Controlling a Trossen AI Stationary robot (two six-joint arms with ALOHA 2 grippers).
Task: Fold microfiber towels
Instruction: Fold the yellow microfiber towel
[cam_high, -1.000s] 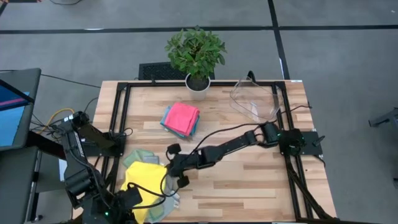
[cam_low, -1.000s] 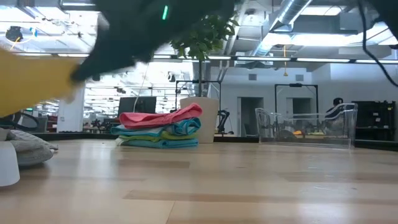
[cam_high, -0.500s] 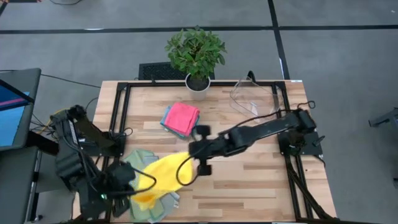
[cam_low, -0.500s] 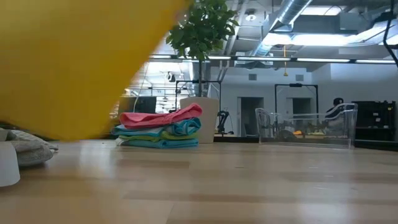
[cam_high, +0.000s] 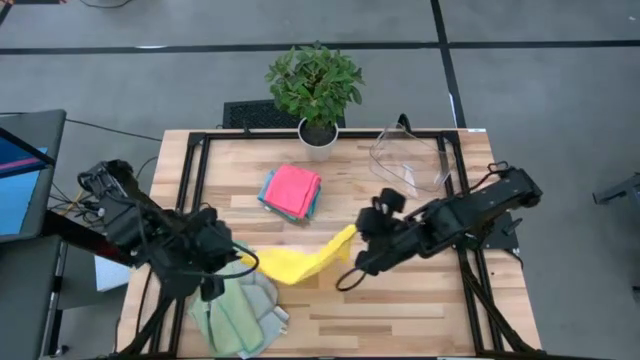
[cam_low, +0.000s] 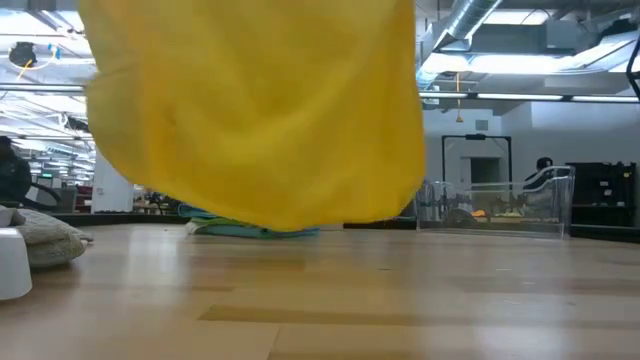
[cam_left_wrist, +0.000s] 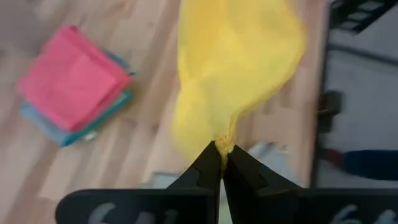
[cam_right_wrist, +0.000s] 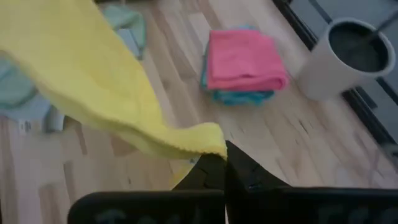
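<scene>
A yellow microfiber towel (cam_high: 300, 262) hangs stretched between my two grippers over the middle of the table; in the low view it (cam_low: 260, 110) fills the upper left. My left gripper (cam_high: 243, 258) is shut on its left end and my right gripper (cam_high: 353, 238) is shut on its right end. Pale green towels (cam_high: 240, 312) lie loosely piled at the near left. A folded stack with a pink towel on top (cam_high: 291, 190) rests flat on the table toward the far side. My left gripper pinches a bunched corner of the yellow towel (cam_left_wrist: 222, 142) between its two fingertips, coming slantwise from above on the table's left. The cloth runs away from the fingers, lifted off the table. My right gripper pinches the towel's opposite corner (cam_right_wrist: 211, 142) between its two fingertips, slanting down from the table's right. One edge runs from the corner toward the other gripper; the towel sags between the two holds, its lower edge (cam_low: 280, 222) hanging close above the table.
A potted plant (cam_high: 318, 135) stands at the far edge, a clear plastic bin (cam_high: 410, 160) at the far right. Black frame rails run along the table's left and right sides. Bare wood lies in front of the right arm, near the front edge.
Both grippers have rolled, and the right one has risen. The right one has gone toward the table's right, the left one from the near left corner toward the middle. The yellow towel has come off the pale green pile and now hangs spread between them.
</scene>
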